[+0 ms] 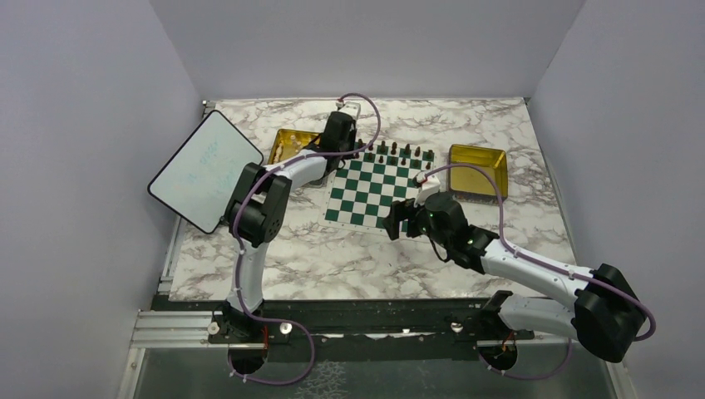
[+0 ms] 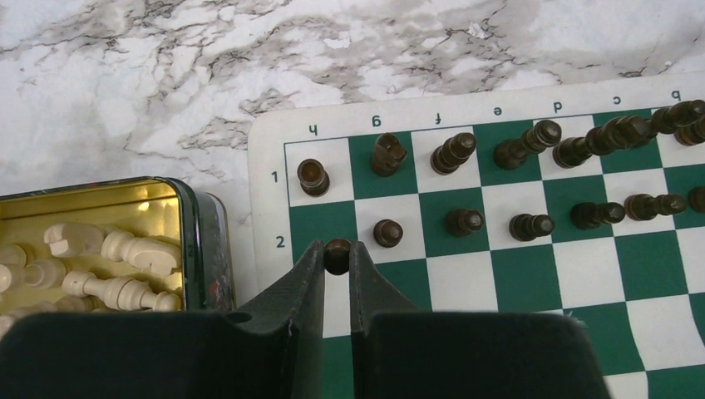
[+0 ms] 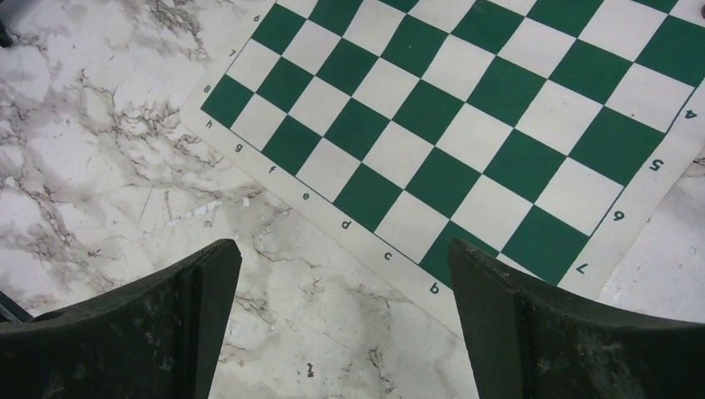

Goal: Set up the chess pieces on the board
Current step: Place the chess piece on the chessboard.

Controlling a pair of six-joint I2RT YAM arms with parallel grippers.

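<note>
My left gripper (image 2: 337, 249) is shut on the round head of a dark pawn (image 2: 337, 257) over the board's (image 2: 515, 283) h2 corner; I cannot tell whether the pawn touches the mat. Other dark chess pieces stand along rows 1 and 2, such as the one on h1 (image 2: 313, 176) and the pawn on g2 (image 2: 387, 232). In the top view the left gripper (image 1: 342, 155) is at the far left of the board (image 1: 366, 195). My right gripper (image 3: 345, 253) hangs open and empty over the marble by the board's near edge (image 3: 391, 249).
A gold tin (image 2: 199, 233) holding cream pieces (image 2: 125, 249) sits just left of the board. A second gold tray (image 1: 478, 170) lies to the board's right. A white tablet (image 1: 204, 170) leans at the far left. Grey walls close in the table.
</note>
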